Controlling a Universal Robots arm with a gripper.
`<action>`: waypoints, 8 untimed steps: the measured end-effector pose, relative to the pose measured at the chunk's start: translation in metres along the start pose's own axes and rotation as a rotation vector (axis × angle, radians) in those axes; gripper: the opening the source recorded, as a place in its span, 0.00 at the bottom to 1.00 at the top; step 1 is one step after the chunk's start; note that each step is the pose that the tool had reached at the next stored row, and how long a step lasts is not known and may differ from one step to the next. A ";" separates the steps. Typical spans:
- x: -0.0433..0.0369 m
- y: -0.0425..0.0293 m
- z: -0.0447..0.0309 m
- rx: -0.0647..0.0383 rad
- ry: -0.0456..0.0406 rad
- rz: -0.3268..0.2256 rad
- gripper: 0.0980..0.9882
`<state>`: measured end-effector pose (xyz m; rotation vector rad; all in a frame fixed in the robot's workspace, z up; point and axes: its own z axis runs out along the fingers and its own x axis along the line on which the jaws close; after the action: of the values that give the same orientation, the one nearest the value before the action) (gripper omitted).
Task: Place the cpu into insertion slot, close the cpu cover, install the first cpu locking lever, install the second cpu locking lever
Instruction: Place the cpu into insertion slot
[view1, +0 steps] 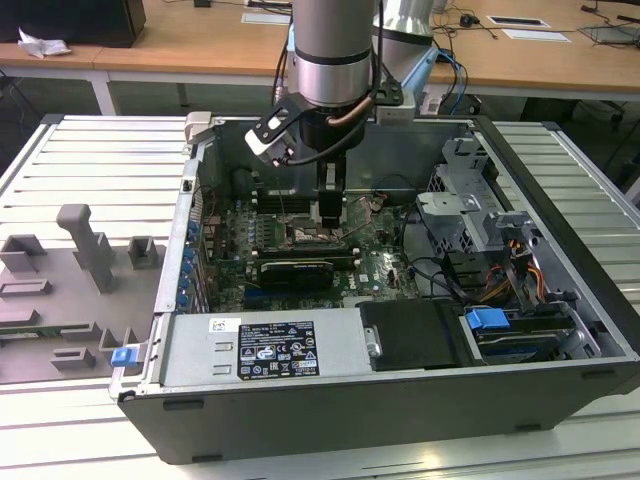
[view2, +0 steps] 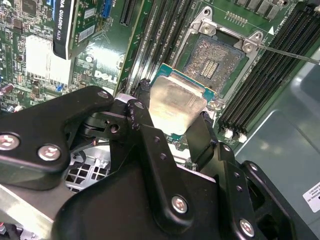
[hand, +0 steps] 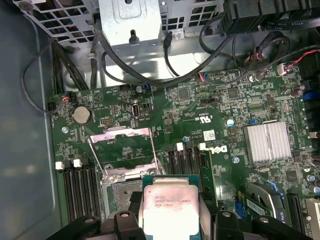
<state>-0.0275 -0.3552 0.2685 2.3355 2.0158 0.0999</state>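
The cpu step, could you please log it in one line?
hand: shut on cpu | insertion slot: empty | cpu cover: open

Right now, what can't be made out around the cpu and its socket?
Underside of the cpu: both wrist views, turned away from the cameras, gripper shut on its edges.
The insertion slot: first wrist view, partly behind the cpu.
One end of the cpu: first wrist view, cut off by the picture's edge.
The insertion slot and cpu in the exterior view: too small, gripper in front.

Bright, even room light; the computer case (view1: 420, 400) interior lies dimmer. In the second wrist view glare washes the cpu (view2: 176, 106).
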 end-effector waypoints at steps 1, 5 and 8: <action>0.0000 0.0000 0.0003 0.000 0.0000 0.000 0.49; 0.0000 -0.0002 0.0030 0.000 0.0001 0.000 0.49; 0.0000 -0.0004 0.0044 0.000 0.0001 0.000 0.49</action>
<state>-0.0275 -0.3552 0.2641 2.3355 2.0159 0.1001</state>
